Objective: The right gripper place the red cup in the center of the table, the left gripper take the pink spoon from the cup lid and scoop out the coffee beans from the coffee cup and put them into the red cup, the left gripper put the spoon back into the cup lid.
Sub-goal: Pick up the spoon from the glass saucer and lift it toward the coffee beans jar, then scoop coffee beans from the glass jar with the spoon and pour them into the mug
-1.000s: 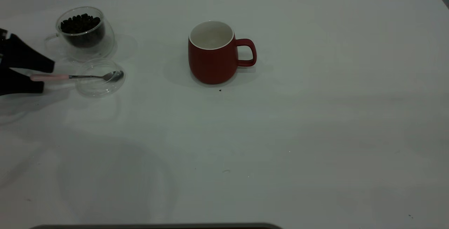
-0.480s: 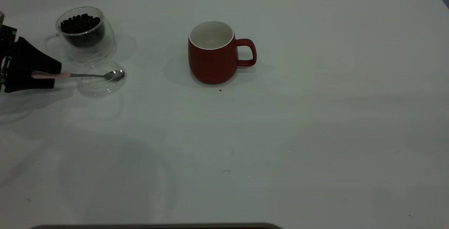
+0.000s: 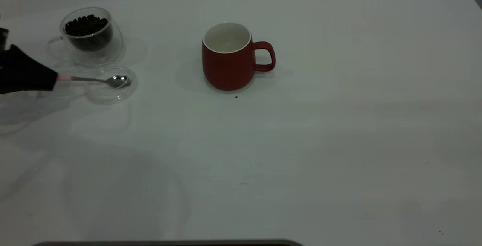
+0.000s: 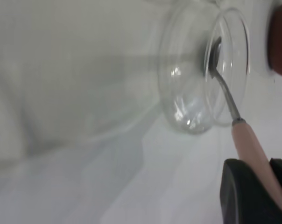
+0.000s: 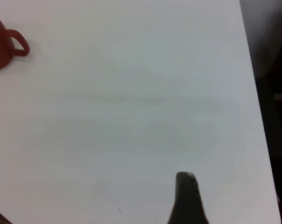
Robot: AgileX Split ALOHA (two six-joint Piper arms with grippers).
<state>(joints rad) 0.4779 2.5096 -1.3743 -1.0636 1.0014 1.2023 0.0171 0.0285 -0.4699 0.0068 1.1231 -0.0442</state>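
Observation:
The red cup stands upright mid-table with its handle toward the right; it also shows in the wrist views. At the left, the coffee cup holds coffee beans. Just in front of it lies the cup lid. The pink spoon rests its bowl in the lid. My left gripper is shut on the spoon's pink handle. My right gripper hovers open over bare table far to the right, out of the exterior view.
The white table stretches bare between the red cup and its right edge. One dark speck lies near the red cup. A dark strip runs along the near edge.
My left gripper went from open around the spoon handle to shut on it, now covering most of the pink part. The spoon bowl slid slightly left in the lid.

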